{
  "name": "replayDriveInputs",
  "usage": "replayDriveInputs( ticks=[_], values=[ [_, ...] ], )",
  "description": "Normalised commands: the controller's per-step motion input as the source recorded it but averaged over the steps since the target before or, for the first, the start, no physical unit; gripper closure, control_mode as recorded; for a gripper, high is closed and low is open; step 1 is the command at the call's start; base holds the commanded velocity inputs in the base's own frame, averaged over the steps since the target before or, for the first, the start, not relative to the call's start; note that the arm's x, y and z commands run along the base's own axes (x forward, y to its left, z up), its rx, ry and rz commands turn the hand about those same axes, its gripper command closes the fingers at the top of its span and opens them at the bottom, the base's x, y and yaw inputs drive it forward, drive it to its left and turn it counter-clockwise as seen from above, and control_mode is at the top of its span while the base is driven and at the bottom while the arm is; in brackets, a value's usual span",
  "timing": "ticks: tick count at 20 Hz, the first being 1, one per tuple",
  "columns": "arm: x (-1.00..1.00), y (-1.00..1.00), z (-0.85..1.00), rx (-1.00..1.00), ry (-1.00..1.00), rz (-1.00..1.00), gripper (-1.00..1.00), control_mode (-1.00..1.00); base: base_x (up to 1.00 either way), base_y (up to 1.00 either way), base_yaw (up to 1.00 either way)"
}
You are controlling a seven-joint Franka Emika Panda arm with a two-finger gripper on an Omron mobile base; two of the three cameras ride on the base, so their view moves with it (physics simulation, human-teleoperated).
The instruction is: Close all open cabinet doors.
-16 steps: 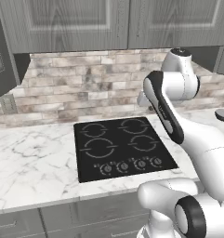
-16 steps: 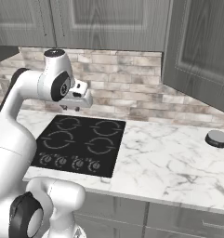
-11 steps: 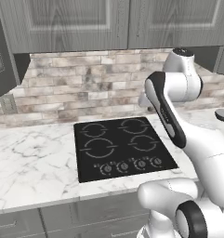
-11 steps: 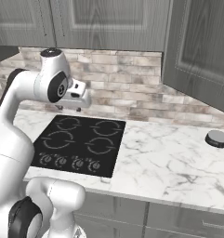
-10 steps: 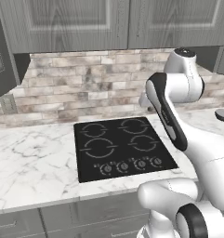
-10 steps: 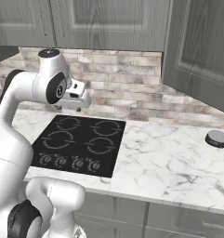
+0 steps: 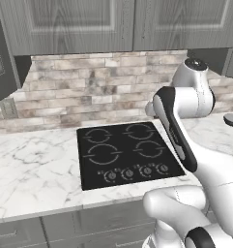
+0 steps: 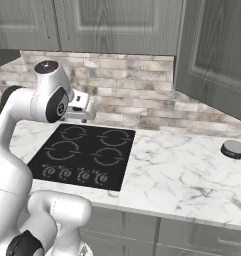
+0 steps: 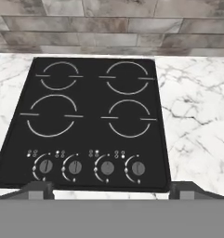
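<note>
One open cabinet door (image 8: 214, 55) hangs swung out over the counter at the upper right. Another open cabinet door (image 7: 1, 55) juts out at the far left. Between them the wall-cabinet doors (image 7: 65, 22) over the stove are shut flat, also seen as closed doors (image 8: 117, 22) in the right base view. My gripper (image 8: 83, 119) hangs above the front of the cooktop (image 8: 84, 155), pointing down, well below the doors and touching nothing. In the hand view my gripper (image 9: 111, 190) is open wide, its fingertips (image 9: 37, 189) far apart with nothing between them.
The black four-burner cooktop (image 9: 92, 116) with its row of knobs lies in the marble counter (image 8: 182, 175). A brick backsplash (image 7: 89, 92) runs behind it. A small round grey object (image 8: 234, 149) sits on the counter to the right.
The arm's upper joint has shifted a little to the right in the left base view and the hand has edged with it. The doors have not moved.
</note>
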Motion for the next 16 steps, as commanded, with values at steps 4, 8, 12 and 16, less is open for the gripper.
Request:
replayDriveInputs(
  ticks=[4,8,12,16],
  values=[
    [-0.15,0.00,0.00,0.00,-0.07,0.00,-1.00,1.00,-0.26,0.03,0.00],
    [0.00,0.00,0.00,0.00,0.00,0.00,-1.00,1.00,-0.37,0.07,0.00],
    [0.00,0.00,0.00,0.00,0.00,0.00,-1.00,1.00,-0.05,0.00,0.00],
    [0.00,0.00,0.00,0.00,0.00,0.00,-1.00,1.00,-0.37,0.14,0.00]
  ],
)
